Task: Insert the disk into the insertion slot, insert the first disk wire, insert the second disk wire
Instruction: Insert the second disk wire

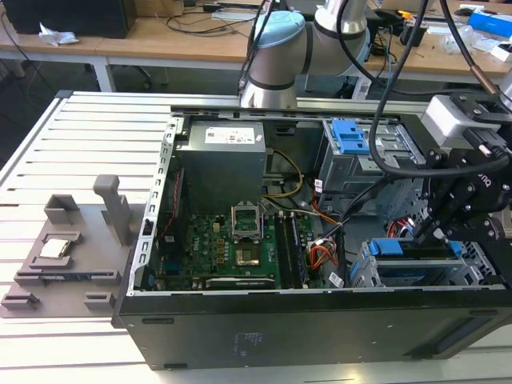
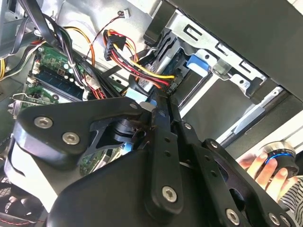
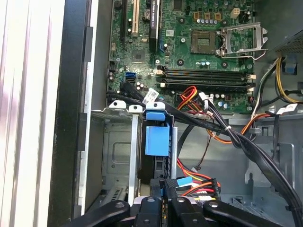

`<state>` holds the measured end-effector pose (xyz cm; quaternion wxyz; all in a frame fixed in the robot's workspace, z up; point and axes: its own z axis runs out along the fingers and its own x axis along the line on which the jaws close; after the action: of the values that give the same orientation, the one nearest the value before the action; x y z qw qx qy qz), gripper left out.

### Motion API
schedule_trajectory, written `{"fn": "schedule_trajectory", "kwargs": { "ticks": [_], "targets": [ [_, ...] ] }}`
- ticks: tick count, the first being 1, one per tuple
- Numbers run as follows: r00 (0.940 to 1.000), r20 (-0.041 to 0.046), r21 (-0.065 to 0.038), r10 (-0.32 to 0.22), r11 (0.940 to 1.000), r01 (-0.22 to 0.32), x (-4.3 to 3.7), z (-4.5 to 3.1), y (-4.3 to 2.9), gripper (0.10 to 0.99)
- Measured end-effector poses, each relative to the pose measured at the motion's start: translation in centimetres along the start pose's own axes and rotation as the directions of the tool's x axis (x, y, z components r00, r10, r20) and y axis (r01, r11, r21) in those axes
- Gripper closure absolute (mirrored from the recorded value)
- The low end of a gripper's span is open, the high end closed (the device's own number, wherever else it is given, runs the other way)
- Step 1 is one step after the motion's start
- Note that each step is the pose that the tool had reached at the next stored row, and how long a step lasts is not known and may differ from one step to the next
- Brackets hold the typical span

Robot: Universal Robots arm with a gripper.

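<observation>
Blue-framed disk (image 1: 416,260) in insertion slot (image 1: 364,272) | gripper (image 3: 166,189) apparently pinching a connector (image 3: 183,182)

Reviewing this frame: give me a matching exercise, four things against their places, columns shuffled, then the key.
Things:
1. disk
2. gripper
3. grey tray
4. blue latch

Places:
A. on the slatted table, outside the case
B. on the taller cage toward the back of the case
C. seated in the drive cage
D. above the drive cage, at the exterior view's right

Pairs: 1-C, 2-D, 3-A, 4-B
</observation>
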<state>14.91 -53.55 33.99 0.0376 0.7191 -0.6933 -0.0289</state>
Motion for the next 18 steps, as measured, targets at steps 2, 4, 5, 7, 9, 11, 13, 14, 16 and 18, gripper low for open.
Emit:
{"fn": "schedule_trajectory", "kwargs": {
  "ticks": [2, 4, 5, 7, 9, 11, 13, 14, 16, 18],
  "targets": [
    [1.0000, 0.0009, 0.000, 0.000, 1.0000, 0.000, 0.00, 0.06, -0.01, 0.937],
    [1.0000, 0.0022, 0.000, 0.000, 1.0000, 0.000, 0.00, -0.11, 0.01, 0.937],
    [1.0000, 0.0019, 0.000, 0.000, 1.0000, 0.000, 0.00, -0.15, 0.02, 0.937],
    [1.0000, 0.0043, 0.000, 0.000, 1.0000, 0.000, -0.01, -0.21, 0.02, 0.937],
    [1.0000, 0.0055, 0.000, -0.001, 1.0000, 0.001, 0.00, -0.21, 0.02, 0.937],
    [1.0000, 0.0084, 0.000, -0.001, 1.0000, 0.001, 0.00, -0.13, 0.01, 0.937],
    [1.0000, 0.0089, 0.000, -0.001, 1.0000, 0.001, 0.00, -0.09, 0.01, 0.937],
    [1.0000, 0.0091, 0.000, -0.001, 1.0000, 0.001, 0.00, -0.08, 0.01, 0.937],
    [1.0000, 0.0092, 0.000, -0.001, 1.0000, 0.001, 0.00, -0.05, 0.00, 0.937],
    [1.0000, 0.0092, 0.000, -0.001, 1.0000, 0.001, 0.00, -0.05, -0.01, 0.937]
  ]
}}
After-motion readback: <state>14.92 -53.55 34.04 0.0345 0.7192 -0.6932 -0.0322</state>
